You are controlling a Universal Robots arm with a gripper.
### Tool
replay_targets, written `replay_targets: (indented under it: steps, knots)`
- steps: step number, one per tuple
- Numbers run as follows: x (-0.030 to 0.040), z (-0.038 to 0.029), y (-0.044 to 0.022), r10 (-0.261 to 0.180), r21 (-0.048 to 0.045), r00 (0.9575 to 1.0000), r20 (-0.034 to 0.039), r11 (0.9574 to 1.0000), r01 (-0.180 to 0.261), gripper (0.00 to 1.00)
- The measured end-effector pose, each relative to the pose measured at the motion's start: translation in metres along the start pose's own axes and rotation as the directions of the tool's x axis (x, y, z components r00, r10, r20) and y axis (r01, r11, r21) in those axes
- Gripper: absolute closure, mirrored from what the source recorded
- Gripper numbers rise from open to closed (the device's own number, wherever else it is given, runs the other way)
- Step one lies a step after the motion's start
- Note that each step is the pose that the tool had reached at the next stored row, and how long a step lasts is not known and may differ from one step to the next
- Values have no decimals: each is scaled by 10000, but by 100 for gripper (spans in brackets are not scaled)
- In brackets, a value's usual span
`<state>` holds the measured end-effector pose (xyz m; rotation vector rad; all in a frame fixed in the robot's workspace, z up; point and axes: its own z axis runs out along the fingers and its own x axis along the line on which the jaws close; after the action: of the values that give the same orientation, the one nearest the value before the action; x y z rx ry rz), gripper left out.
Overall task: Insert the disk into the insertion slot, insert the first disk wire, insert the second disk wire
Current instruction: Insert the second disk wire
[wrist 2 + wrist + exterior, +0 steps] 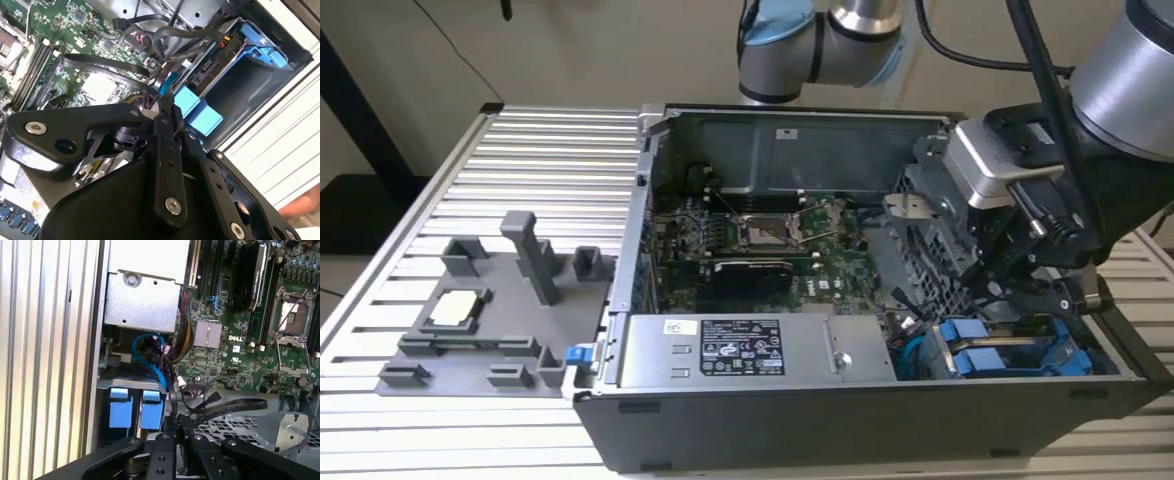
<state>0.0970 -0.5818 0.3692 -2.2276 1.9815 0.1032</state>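
matt black gripper (159, 107) links of smooth metal or plastic, with bright steel screws; glossy bright blue plastic carrier tabs (136, 409); dull grey sheet-metal power supply box (720, 352) bearing a paper sticker; green lacquered motherboard (250, 335); ribbed, brushed aluminium table (547, 160); matt grey plastic fixtures (494, 310); glossy black flat cables (225, 406); dark matt computer case (854, 420).

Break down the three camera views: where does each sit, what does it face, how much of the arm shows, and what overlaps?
Exterior view: off the arm, above, looking down into the open computer case; the arm and gripper show at its right.
First wrist view: on the arm, facing the motherboard and blue carrier tabs; black gripper links in front.
Second wrist view: on the arm, facing the drive bay; gripper in front.
Shared: blue carrier tabs, motherboard.
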Motion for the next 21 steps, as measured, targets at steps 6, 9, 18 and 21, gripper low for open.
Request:
replay_targets:
  steps: [6,9,18,21]
  knots:
    - [16,18,-65,85,-352,9996,-282,9993,-95,84]
    - [21,34,-98,103,-517,9994,-332,9986,-120,84]
    - [41,92,-188,242,-482,9995,-177,9985,-251,84]
    - [52,102,-265,249,-512,9995,-176,9984,-257,84]
